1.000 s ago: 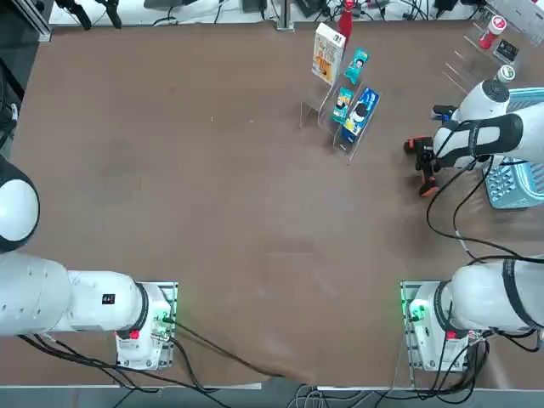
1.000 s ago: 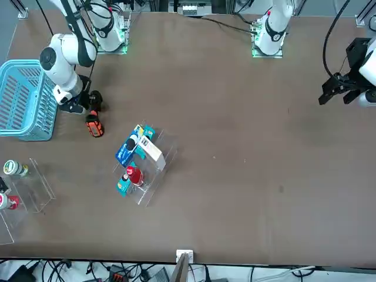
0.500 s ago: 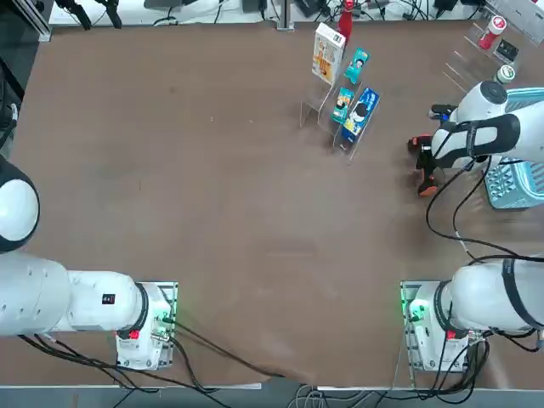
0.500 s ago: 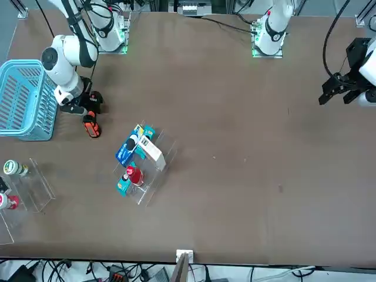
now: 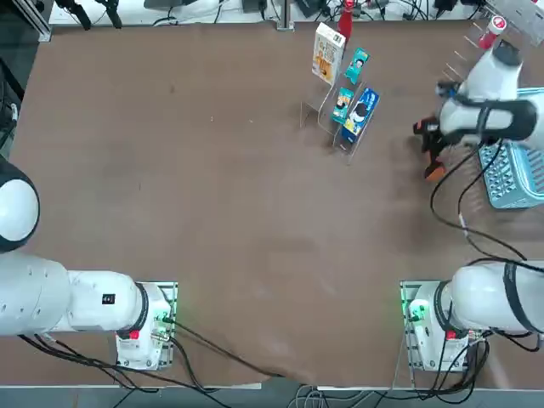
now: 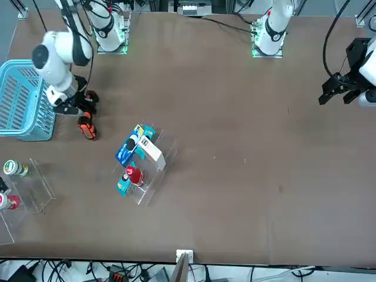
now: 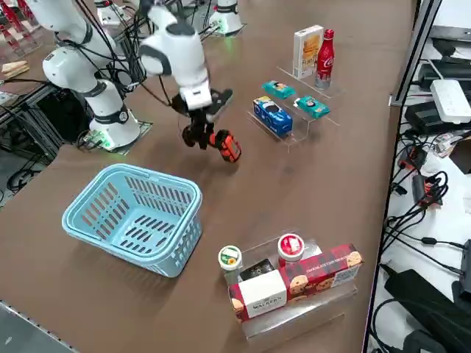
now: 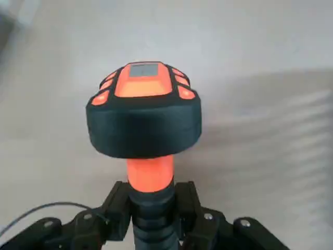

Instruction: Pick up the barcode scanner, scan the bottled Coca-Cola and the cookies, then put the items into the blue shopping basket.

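The right gripper [image 8: 151,219] clamps one barcode scanner [image 7: 223,144] by its handle, just beside one blue shopping basket [image 7: 110,193]; one bottled Coca-Cola [image 7: 324,59] and one cookies carton [image 7: 307,51] stand side by side on a clear rack

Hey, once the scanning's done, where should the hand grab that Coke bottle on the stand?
Probably around the labelled body of the bottled Coca-Cola, coming level from its open side away from the cookies. It stands upright beside that carton. The right hand is shut on the barcode scanner.
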You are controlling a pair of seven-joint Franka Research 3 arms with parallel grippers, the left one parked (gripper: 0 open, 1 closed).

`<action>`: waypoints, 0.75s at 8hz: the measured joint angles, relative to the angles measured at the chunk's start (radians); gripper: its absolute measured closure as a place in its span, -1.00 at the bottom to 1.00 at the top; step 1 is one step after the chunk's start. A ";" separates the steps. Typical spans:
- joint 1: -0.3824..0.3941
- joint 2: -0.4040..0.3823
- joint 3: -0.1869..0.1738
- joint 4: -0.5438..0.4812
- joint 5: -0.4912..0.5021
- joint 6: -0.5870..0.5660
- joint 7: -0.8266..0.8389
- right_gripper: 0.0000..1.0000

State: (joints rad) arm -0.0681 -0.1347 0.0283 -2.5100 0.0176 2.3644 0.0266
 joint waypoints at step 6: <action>0.052 -0.073 0.010 0.212 0.668 -0.211 -0.356 0.11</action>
State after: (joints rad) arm -0.0161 -0.2080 0.0384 -2.2981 0.6859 2.1534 -0.3289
